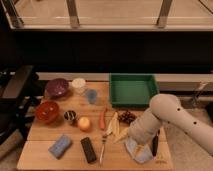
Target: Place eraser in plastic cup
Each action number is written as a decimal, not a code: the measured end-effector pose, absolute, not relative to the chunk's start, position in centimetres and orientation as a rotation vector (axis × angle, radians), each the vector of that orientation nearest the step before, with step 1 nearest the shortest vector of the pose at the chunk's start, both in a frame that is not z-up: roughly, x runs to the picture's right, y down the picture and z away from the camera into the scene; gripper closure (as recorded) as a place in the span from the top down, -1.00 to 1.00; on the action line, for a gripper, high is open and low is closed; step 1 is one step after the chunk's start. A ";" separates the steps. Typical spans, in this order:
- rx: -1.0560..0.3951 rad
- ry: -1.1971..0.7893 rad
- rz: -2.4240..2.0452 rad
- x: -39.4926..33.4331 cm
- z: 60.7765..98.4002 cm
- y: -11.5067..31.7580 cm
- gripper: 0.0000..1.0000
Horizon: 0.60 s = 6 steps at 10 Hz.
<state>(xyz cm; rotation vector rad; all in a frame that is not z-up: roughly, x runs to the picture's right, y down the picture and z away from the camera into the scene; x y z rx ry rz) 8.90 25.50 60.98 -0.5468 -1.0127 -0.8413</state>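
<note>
Black eraser [88,149] lies untouched; gripper [134,142] hovers at right over the cloth [145,155], grip unreadable.
Risk: that long eraser could topple the small plastic cup [91,96].

— Where's the eraser?
— The flat, matte black rectangular eraser [88,149] lies on its broad face near the front edge of the wooden table [117,159], slightly slanted.
— And the cup?
— The small translucent blue-grey plastic cup [91,96] stands toward the back, upright as far as I can tell, well apart from the eraser.
— The gripper?
— The gripper [135,145] is well above the table at the front right, away from both.
</note>
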 end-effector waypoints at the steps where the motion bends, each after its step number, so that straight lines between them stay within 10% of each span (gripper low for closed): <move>1: -0.544 -1.018 -0.850 8.8 60.9 25.5 0.30; 6: -0.498 -1.016 -0.927 6.7 61.6 25.8 0.30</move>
